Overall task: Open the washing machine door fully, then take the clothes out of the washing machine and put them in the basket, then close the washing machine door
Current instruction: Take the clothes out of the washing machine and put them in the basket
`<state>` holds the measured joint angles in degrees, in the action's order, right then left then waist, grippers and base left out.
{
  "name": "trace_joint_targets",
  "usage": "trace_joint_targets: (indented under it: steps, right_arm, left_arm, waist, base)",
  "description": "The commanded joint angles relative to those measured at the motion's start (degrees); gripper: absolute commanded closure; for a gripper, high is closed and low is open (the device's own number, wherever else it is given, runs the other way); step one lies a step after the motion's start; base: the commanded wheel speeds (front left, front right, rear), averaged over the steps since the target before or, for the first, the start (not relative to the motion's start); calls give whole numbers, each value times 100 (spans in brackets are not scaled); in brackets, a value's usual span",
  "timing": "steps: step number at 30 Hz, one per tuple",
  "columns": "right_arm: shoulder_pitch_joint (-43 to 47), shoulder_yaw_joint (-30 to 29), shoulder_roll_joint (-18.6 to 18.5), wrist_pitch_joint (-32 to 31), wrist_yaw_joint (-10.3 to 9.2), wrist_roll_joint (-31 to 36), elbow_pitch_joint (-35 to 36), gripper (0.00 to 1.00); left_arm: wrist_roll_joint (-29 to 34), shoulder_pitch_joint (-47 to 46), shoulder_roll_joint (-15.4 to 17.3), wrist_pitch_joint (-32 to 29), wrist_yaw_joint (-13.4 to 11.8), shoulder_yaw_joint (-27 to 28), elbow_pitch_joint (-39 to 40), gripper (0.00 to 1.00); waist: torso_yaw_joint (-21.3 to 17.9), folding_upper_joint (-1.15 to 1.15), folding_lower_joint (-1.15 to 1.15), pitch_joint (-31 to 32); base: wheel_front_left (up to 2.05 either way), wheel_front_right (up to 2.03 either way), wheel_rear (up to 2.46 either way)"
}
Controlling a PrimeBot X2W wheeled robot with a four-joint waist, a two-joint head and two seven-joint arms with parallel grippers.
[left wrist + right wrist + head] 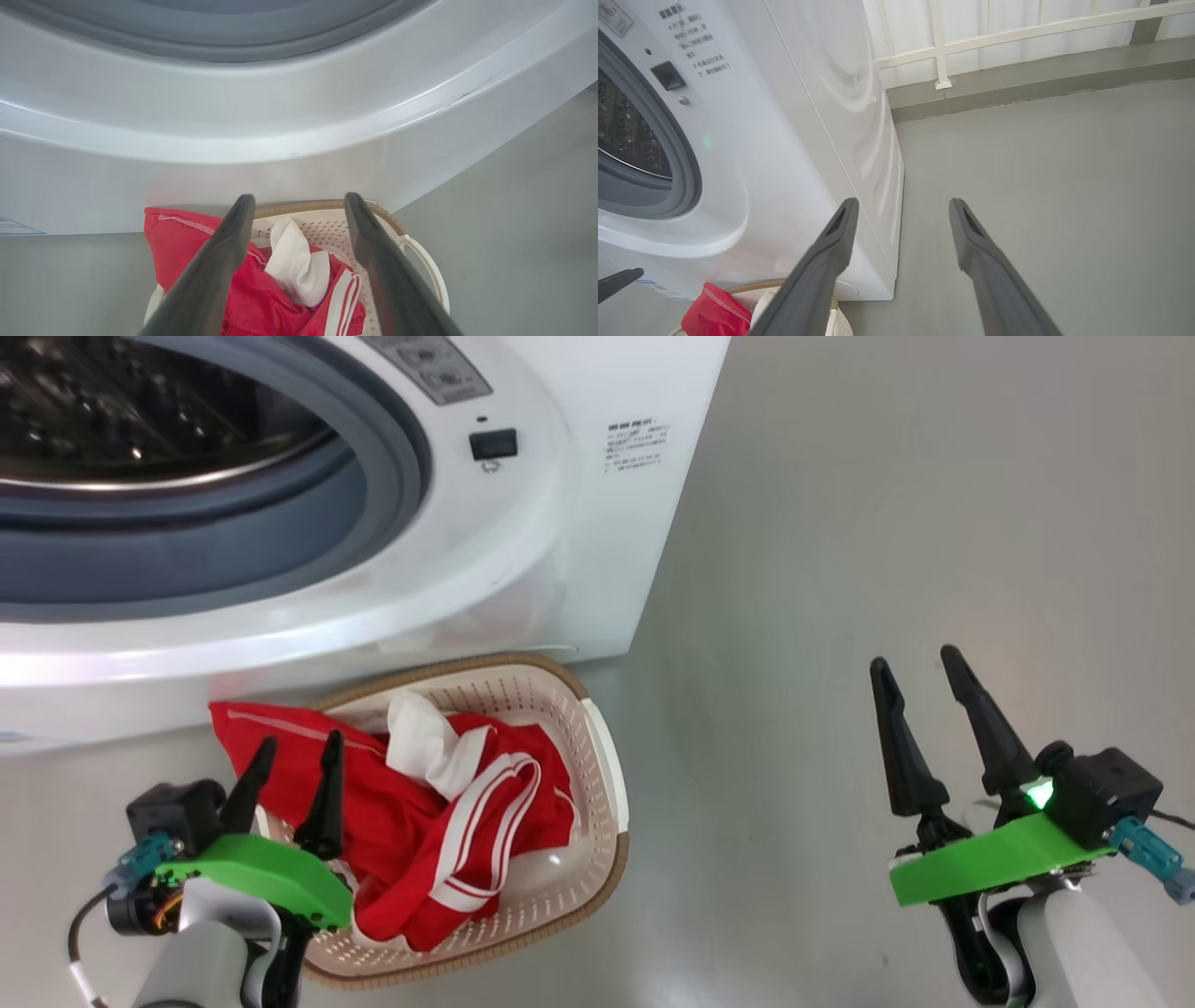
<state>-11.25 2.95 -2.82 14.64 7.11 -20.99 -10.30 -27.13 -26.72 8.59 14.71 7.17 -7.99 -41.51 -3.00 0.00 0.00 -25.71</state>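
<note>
The clothes (439, 831) (red cloth with white stripes and a white panel) lie heaped in the basket (602, 775). It sits on the grey floor (887, 523), close against the lower front of the washing machine (523, 569). One red fold spills over the basket's far-left rim.

The left gripper (302, 739) hangs over the left side of the basket, its pale forearm coming up from the near left. Its two dark fingers are spread and point towards the machine, gripping nothing, and the cloth lies beneath them. The right gripper (914, 658) is well off to the right over bare floor, its fingers likewise apart.

The machine's mouth stands uncovered. The steel drum (140, 411) shows behind the grey-blue rubber ring (397, 457), and the part in sight is bare perforated metal.
</note>
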Motion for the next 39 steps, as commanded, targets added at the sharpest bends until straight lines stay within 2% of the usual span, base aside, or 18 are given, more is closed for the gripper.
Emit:
trace_joint_targets:
  steps: [1, 16, 39]
  right_arm:
    - [131, 130, -6, 36, 37, 58, 93, 0]
    - [439, 101, -6, 36, 37, 13, -26, 0]
    - [1096, -79, -17, 36, 37, 67, -43, 0]
  left_arm:
    - [113, 182, 123, 29, 32, 268, 206, 0]
    - [679, 836, -42, 29, 32, 956, 1233, 0]
    - [1170, 2112, -184, 29, 32, 1545, 2793, 0]
  waist:
    - [40, 0, 0, 201]
    - [60, 0, 0, 940]
    - [144, 0, 0, 1793]
  base:
    - [0, 0, 0]
    - [0, 0, 0]
    - [0, 0, 0]
